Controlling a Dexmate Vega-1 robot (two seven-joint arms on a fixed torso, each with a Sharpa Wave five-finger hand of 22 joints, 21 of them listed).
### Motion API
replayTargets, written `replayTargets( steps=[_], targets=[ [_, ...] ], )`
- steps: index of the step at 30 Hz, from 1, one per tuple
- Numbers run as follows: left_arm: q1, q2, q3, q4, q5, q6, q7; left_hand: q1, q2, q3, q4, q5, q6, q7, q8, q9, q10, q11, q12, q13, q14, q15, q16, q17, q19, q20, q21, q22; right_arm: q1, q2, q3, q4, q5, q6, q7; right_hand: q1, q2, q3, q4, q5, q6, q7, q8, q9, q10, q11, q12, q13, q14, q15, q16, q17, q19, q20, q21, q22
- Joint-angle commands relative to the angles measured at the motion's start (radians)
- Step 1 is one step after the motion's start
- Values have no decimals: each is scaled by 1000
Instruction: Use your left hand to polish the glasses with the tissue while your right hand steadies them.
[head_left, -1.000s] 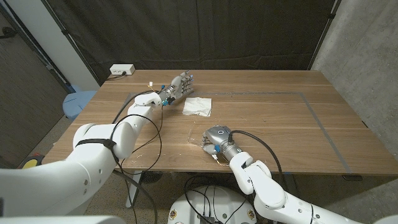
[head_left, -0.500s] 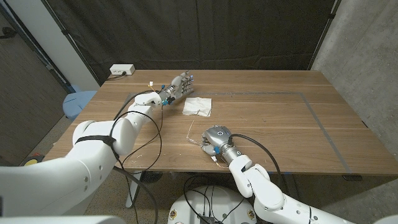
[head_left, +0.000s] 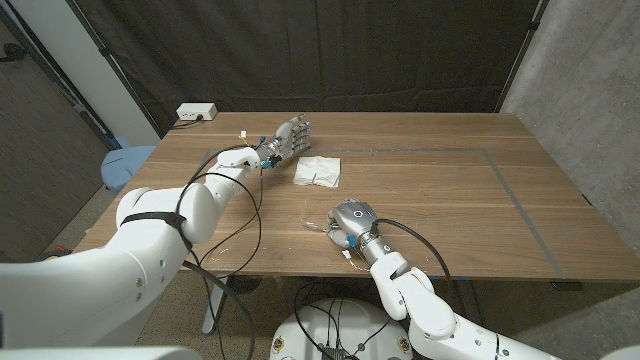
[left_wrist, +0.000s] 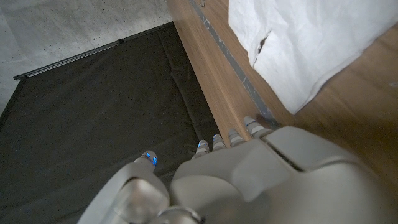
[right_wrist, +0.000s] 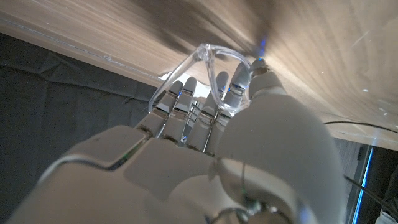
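Polishing hasn't begun. Right hand (head_left: 349, 221) has its fingers clamped on the glasses (right_wrist: 214, 78); left hand (head_left: 290, 136), fingers apart and empty, waits beside the untouched tissue (head_left: 317, 170).

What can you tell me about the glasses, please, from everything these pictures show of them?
The glasses look like clear, colourless plastic, with a see-through frame and lenses. The right hand grips them near the table's front edge, its fingers closed about the frame. In the head view a thin clear arm sticks out to the hand's left.
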Motion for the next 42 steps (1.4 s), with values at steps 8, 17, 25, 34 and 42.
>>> replayTargets(
  steps=[8,17,25,34,42],
  targets=[
    [-32,-12,2,33,32,57,73,-5,82,-6,-1,8,-125,-8,-3,2,-39,10,-5,4,-67,0,0,3,-7,3,0,2,-24,37,74,40,114,16,-257,15,14,-12,7,-2,46,-2,6,31,40,-1,20,11,17,-190,6,4,10,-120,11,7],
    [-34,-14,8,34,36,58,85,-4,82,-8,-1,9,-127,-9,-4,2,-40,9,-5,4,-68,-1,-1,3,-8,2,0,2,-45,52,139,45,266,86,-342,20,15,-19,8,-4,46,-3,8,38,51,-2,24,14,20,-190,4,4,9,-121,13,8],
    [-28,-7,26,27,47,-1,74,8,80,-5,-11,9,-122,-26,-1,1,-41,-5,-5,4,-70,-13,-2,2,-12,-8,-3,0,-78,69,210,40,422,159,-399,22,17,-25,10,-6,48,1,10,44,57,-3,27,16,21,-189,1,3,6,-117,15,9],
    [-8,13,65,-9,75,-90,54,117,45,22,-88,-1,-61,-82,18,-1,-24,-46,1,4,-63,-32,-3,-6,-27,-23,-19,-9,-107,88,263,35,549,230,-434,21,23,-31,17,-6,56,12,16,52,73,-1,33,19,26,-186,-3,1,7,-95,19,10],
    [97,45,122,-250,126,-54,62,259,5,46,-192,-34,28,-94,36,-1,-1,-48,4,5,-70,-30,-7,-6,-42,-31,-37,-12,-124,90,299,36,639,303,-443,16,26,-35,22,-5,53,20,17,56,81,-2,36,21,30,-183,-6,-1,2,-88,19,10]
  ],
)
